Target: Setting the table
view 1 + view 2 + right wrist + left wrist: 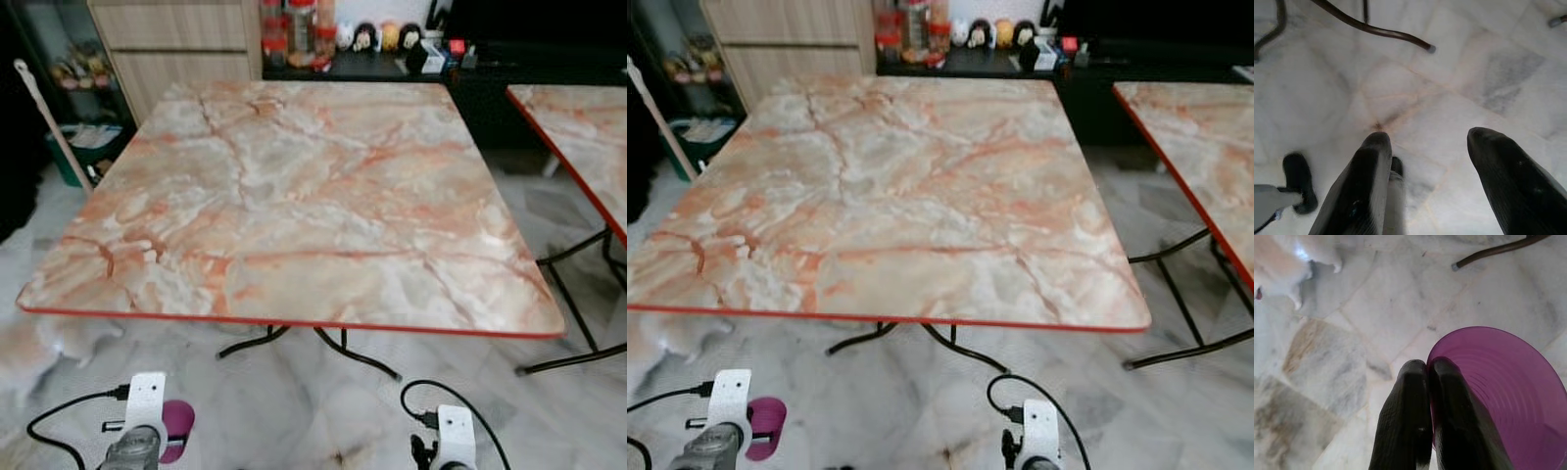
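Note:
A square table (294,196) with a pink-orange marble top and a red edge stands right before me, its top bare. Down at my left side I hold a purple plastic cup (1498,391); my left gripper (1429,369) is shut on its rim, one finger inside and one outside. The cup (178,429) peeks out beside my left wrist, low over the floor and below table height. My right gripper (1430,139) hangs over the marble floor with its fingers spread and nothing between them.
A second marble table (578,127) stands to the right with a gap between the two. Black metal legs (353,354) run under the near table. Behind it are a wooden cabinet (176,39) and a dark shelf with jars and figurines (372,39). A broom handle (54,122) leans at left.

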{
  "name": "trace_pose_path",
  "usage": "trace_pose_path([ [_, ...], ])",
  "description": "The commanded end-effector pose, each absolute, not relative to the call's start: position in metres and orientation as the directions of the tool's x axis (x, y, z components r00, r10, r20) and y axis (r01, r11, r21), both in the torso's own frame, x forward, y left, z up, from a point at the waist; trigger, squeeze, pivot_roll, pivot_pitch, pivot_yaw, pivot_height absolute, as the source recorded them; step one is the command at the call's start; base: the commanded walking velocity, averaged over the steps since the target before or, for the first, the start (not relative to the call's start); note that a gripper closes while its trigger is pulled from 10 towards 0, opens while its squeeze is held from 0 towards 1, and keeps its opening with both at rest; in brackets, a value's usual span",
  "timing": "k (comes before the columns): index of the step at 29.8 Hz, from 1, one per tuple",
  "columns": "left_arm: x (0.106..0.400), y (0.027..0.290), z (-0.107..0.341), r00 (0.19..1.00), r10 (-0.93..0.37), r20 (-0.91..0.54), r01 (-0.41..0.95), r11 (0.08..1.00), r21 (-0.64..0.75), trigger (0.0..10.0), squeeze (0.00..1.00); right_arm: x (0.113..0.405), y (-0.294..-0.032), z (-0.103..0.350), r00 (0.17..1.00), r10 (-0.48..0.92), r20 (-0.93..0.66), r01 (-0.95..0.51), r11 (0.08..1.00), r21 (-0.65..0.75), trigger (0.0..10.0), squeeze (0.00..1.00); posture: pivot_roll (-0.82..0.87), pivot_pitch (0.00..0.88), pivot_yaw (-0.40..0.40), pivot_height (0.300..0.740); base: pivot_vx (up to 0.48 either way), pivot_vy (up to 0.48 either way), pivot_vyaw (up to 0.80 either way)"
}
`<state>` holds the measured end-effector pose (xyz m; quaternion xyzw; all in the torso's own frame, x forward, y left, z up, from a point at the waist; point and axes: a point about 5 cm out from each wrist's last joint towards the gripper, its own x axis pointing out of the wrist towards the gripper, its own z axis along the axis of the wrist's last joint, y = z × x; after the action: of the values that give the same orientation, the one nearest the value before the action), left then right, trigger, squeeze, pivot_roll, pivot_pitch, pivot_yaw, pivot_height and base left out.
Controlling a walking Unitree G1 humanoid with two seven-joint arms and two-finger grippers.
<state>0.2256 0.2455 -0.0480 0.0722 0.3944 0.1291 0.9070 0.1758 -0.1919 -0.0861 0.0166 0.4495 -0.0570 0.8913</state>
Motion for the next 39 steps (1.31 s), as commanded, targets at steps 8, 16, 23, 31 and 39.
trace_pose_path([
  [8, 0.2212, 0.2452, -0.0513, 0.633, 0.299, -0.714, -0.177, 0.954, 0.243, 10.0, 0.00, 0.1760, -0.1940, -0.0858, 0.589, -0.091, -0.803, 0.145, 0.989, -0.006, 10.0, 0.00, 0.03, 0.070, -0.005, 0.740, 0.000, -0.478, 0.00],
  [16, 0.2190, 0.2434, -0.0532, 0.631, 0.292, -0.719, -0.168, 0.956, 0.241, 10.0, 0.00, 0.1748, -0.1952, -0.0862, 0.586, -0.097, -0.804, 0.152, 0.988, -0.008, 10.0, 0.00, 0.03, 0.076, -0.009, 0.740, 0.000, -0.457, 0.00],
  [23, 0.2195, 0.2428, -0.0532, 0.628, 0.291, -0.722, -0.181, 0.957, 0.228, 10.0, 0.00, 0.1758, -0.1980, -0.0854, 0.585, -0.110, -0.803, 0.184, 0.983, -0.001, 10.0, 0.00, 0.03, 0.097, -0.013, 0.740, 0.000, -0.454, -0.34],
  [31, 0.2201, 0.2429, -0.0527, 0.628, 0.295, -0.720, -0.190, 0.956, 0.226, 10.0, 0.00, 0.1759, -0.1976, -0.0854, 0.587, -0.108, -0.802, 0.167, 0.986, -0.011, 10.0, 0.00, 0.02, 0.107, -0.009, 0.740, 0.000, -0.454, 0.00],
  [39, 0.2188, 0.2408, -0.0543, 0.625, 0.286, -0.727, -0.177, 0.958, 0.225, 10.0, 0.00, 0.1739, -0.1984, -0.0862, 0.582, -0.117, -0.804, 0.184, 0.983, -0.011, 10.0, 0.00, 0.01, 0.116, -0.003, 0.740, 0.000, -0.453, 0.00],
])
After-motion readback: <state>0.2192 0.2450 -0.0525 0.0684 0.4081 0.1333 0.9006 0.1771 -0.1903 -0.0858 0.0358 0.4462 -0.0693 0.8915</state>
